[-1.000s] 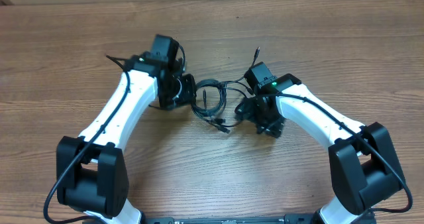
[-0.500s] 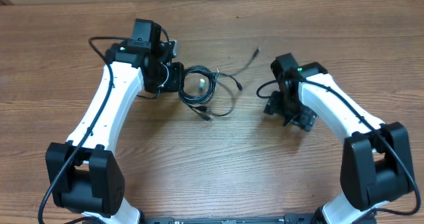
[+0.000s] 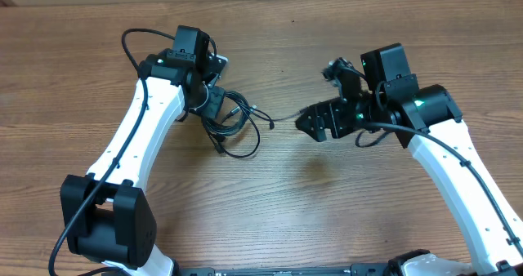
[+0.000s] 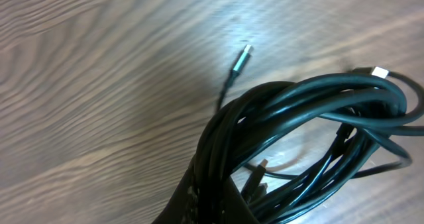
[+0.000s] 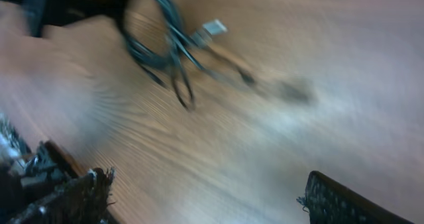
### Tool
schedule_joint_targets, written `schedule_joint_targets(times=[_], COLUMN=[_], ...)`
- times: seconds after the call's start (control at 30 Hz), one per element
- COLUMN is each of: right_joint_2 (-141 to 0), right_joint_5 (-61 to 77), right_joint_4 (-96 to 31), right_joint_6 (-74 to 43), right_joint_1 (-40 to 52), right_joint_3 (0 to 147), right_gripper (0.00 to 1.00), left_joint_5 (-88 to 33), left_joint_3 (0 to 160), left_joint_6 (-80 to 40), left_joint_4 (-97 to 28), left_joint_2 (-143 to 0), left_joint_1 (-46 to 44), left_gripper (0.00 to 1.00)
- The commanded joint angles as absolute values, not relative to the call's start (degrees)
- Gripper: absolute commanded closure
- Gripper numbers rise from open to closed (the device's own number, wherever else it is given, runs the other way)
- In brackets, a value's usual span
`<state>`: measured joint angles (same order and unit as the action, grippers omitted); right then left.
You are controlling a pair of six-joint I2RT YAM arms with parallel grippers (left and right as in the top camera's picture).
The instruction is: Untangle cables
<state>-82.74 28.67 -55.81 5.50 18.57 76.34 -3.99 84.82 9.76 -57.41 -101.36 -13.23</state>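
Note:
The cables (image 3: 235,127) are a tangled bundle of thin black cords held above the wooden table, left of centre. My left gripper (image 3: 217,106) is shut on the bundle's upper left side. In the left wrist view the cords (image 4: 311,118) fan out from the jaws (image 4: 215,194), with a loose plug (image 4: 245,54) hanging above the wood. A thin strand (image 3: 278,118) trails right from the bundle. My right gripper (image 3: 313,122) is open and empty, just right of that strand. Its blurred wrist view shows the cables (image 5: 156,38) far ahead of the wide-apart fingers (image 5: 205,197).
The wooden table (image 3: 270,202) runs under both arms. Thick black wires fixed to the arms loop beside the left wrist (image 3: 135,43) and the right wrist (image 3: 372,137). The table's far edge (image 3: 261,0) lies at the top.
The right arm swung up and turned its open gripper left toward the bundle. The loose strand at the upper right was drawn in. The left gripper keeps its hold and shifted slightly.

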Motion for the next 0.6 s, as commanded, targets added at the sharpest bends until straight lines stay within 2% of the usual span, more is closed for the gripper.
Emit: schedule_joint_targets(times=[0.0, 0.2, 0.37, 0.57], right_joint_2=[-84.95, -89.58, -91.74, -95.11], right_joint_5=[33.15, 33.85, 41.34, 39.92], right_joint_4=[-53.25, -51.70, -51.11, -50.43], right_joint_6=[13.65, 15.90, 17.06, 17.02], right_joint_1=[20.58, 22.31, 22.57, 23.83], right_joint_3=[77.19, 77.19, 77.19, 77.17], right_gripper=[0.06, 0.07, 0.07, 0.07], left_joint_5=[-11.75, -13.63, -15.62, -20.47], left_joint_3=[86.21, 86.54, 87.90, 92.40], left_joint_6=[15.29, 15.38, 15.16, 12.88], left_joint_4=[-57.69, -58.63, -58.67, -59.55], left_joint_2=[-99.24, -99.20, -99.20, -99.20], left_joint_1=[-14.76, -15.44, -15.44, -15.46], left_gripper=[0.96, 0.96, 0.96, 0.96])
